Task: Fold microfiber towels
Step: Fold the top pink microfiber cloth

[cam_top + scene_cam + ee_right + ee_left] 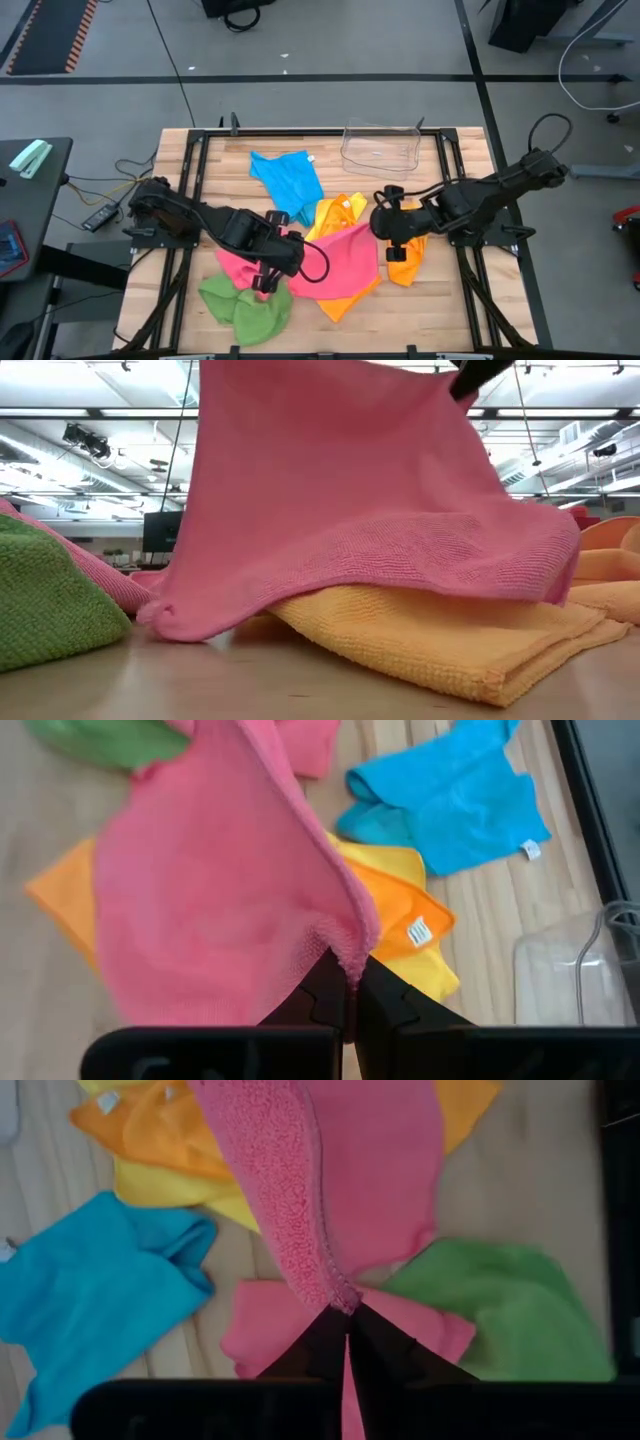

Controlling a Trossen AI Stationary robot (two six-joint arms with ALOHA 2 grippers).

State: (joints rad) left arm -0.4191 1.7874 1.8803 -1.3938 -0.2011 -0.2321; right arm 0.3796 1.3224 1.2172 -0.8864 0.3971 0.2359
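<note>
With each hand pinched shut on a corner of the pink towel [345, 262], the high view shows it slung between left hand [266, 283] and right hand [386, 225] over the tabletop [440, 310]. Low down, its sagging belly could drag the yellow towel [440, 635]. Both wrist views show thin edge grips that might slip.

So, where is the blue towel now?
In the high view the blue towel lies flat at the table's far middle, left of the clear bin and just behind the yellow towel.
</note>
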